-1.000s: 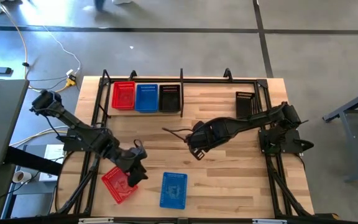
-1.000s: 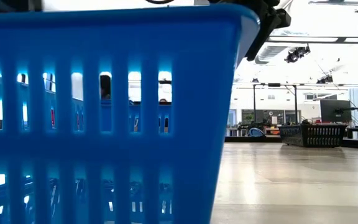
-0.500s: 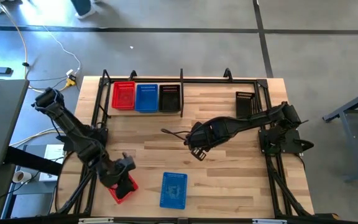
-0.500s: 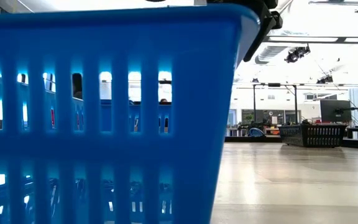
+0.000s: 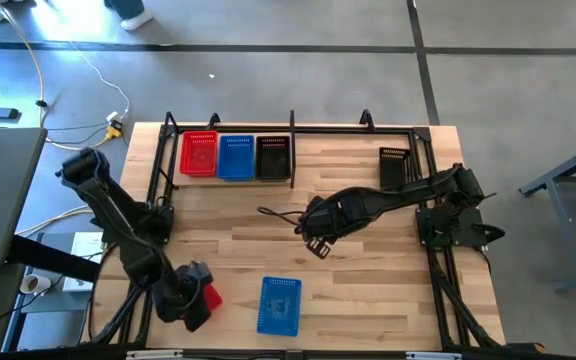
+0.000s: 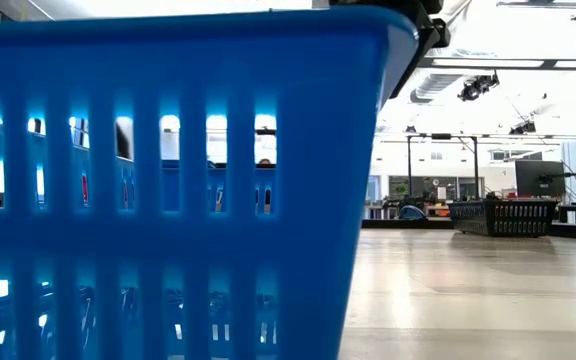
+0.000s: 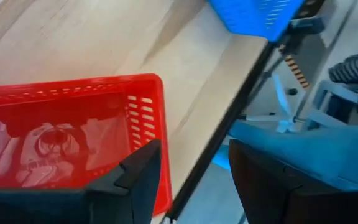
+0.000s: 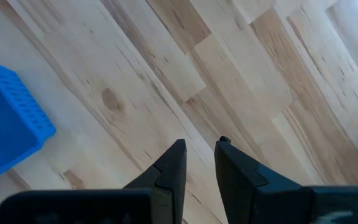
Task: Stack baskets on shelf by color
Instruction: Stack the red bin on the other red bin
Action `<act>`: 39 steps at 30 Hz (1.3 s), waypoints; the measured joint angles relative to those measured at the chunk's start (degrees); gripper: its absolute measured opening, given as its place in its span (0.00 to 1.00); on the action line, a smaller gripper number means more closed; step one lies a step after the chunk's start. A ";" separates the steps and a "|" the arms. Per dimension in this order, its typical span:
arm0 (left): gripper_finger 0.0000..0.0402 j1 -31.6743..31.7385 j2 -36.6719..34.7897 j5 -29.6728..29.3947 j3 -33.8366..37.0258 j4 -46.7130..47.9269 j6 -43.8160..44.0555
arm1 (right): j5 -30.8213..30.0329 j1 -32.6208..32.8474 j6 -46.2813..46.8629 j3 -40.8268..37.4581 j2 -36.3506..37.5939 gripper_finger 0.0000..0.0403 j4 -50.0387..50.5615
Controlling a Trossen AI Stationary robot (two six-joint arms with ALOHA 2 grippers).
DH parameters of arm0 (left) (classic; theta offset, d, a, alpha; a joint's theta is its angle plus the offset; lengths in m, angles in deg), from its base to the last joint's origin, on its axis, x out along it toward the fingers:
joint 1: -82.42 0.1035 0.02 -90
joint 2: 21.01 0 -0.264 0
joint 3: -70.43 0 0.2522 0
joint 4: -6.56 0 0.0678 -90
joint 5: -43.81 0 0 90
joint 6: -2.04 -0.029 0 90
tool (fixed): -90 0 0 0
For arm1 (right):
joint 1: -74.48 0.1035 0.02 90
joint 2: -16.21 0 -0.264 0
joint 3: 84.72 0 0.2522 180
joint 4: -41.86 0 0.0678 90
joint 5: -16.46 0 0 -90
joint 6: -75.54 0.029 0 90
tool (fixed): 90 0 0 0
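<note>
My left gripper (image 5: 196,300) (image 7: 194,180) is open at the table's near left corner, over a red basket (image 5: 209,295) (image 7: 61,137) that it mostly hides in the high view. My right gripper (image 5: 298,222) (image 8: 199,149) hovers over the table's middle, narrowly open and empty. A blue basket (image 5: 280,305) (image 6: 168,180) rests flat on the near table. On the shelf (image 5: 348,127) at the far edge, red (image 5: 200,153), blue (image 5: 235,157) and black (image 5: 273,157) baskets stand side by side. Another black basket (image 5: 394,166) sits at the far right. My left gripper comes at the red basket from above. One finger (image 7: 138,177) stands over the basket's slotted end wall (image 7: 145,118), and the other finger (image 7: 260,180) is outside it, past the table's edge. Whether either finger touches the basket, I cannot tell.
Black tubing (image 5: 158,215) runs along the table's left, right and far sides. The near table edge (image 7: 229,124) lies right beside the red basket. Bare wood (image 8: 229,74) lies under the right gripper. The blue basket fills most of the low view.
My left gripper has swung toward the table's near left corner, down over the red basket, which showed almost whole a second ago and is now mostly covered. My right gripper has kept nearly still.
</note>
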 joint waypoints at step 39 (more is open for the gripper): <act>0.44 -0.70 12.46 2.13 0.04 -2.32 3.29 | 0.34 -0.54 -0.40 0.04 -0.01 0.18 -0.55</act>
